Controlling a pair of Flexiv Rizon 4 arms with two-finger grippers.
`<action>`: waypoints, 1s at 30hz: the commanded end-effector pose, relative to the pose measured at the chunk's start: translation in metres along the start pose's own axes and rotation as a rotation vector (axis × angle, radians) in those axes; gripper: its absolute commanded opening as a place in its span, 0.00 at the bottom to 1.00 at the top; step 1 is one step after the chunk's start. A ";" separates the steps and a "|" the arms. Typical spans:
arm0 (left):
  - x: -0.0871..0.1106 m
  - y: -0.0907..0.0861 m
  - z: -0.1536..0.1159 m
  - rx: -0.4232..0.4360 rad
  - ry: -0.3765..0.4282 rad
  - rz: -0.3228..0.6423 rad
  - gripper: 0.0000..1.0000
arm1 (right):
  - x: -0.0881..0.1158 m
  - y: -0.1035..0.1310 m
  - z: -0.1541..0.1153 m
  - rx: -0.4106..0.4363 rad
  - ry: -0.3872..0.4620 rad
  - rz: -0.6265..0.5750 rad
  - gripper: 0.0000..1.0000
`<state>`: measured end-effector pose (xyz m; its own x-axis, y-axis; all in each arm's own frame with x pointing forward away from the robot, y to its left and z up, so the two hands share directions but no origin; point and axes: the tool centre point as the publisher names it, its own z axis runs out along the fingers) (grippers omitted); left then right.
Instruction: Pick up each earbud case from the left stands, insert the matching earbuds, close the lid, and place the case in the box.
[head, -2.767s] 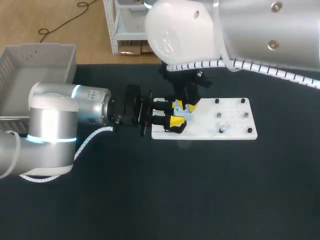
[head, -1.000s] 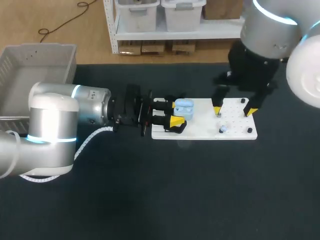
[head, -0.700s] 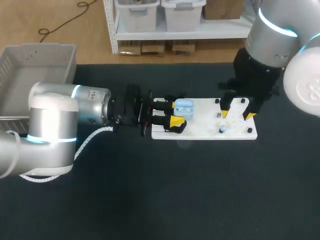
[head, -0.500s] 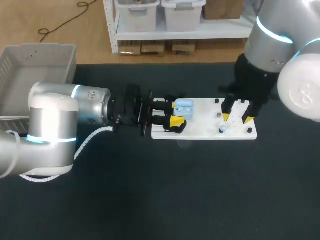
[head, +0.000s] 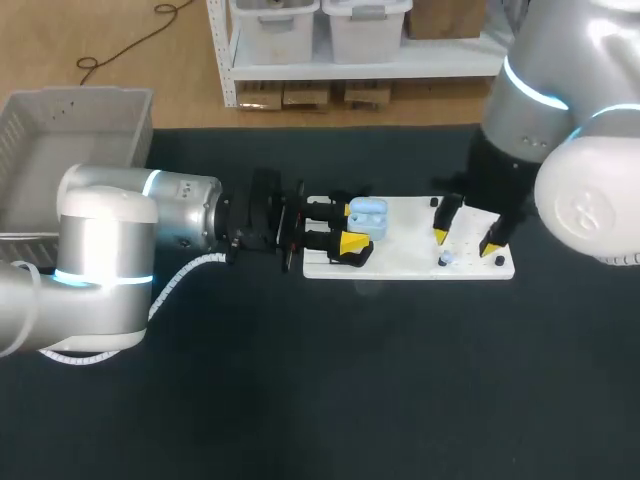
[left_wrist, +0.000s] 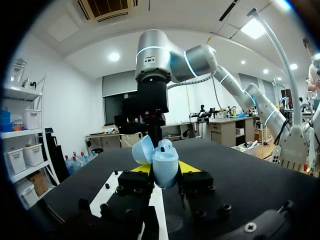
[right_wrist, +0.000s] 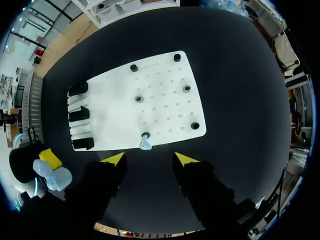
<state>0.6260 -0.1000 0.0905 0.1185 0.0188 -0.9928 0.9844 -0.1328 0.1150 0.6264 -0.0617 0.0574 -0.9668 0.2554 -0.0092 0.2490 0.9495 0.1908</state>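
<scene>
One black table (head: 400, 400) carries everything; two arms come in over it, the left arm (head: 110, 250) lying low along the table and the right arm (head: 560, 100) coming down from above; one grey box (head: 90, 105) stands well behind the left gripper, beside that arm's elbow; one white board (head: 405, 245) lies under both grippers. The left gripper (head: 356, 228) is clenched on the one light-blue earbud case (left_wrist: 162, 160), a yellow tip on either side of it; the case stands upright between the fingers with its lid hinged open, over the board's near end. The right gripper (right_wrist: 149, 160) hovers over the board's far part, fingers spread with nothing between them. Three black stands (right_wrist: 80, 114) line the board's end beside the left gripper; one pale earbud (right_wrist: 145, 144) rests on the board just ahead of the right gripper, touching one of six small dark posts (right_wrist: 186, 88).
</scene>
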 end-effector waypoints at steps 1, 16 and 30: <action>0.001 -0.001 -0.006 -0.014 -0.022 0.008 0.00 | 0.001 -0.003 0.000 -0.012 -0.006 0.018 0.58; 0.000 -0.014 -0.027 -0.063 -0.047 0.036 0.00 | 0.001 0.006 0.017 0.007 0.001 0.056 0.57; 0.002 -0.017 -0.025 -0.075 -0.073 0.043 0.00 | 0.000 0.001 0.034 0.032 -0.013 0.088 0.47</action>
<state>0.6153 -0.0751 0.0974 0.1537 -0.0180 -0.9880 0.9851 -0.0756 0.1546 0.6299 -0.0560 0.0270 -0.9420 0.3357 0.0018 0.3315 0.9294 0.1620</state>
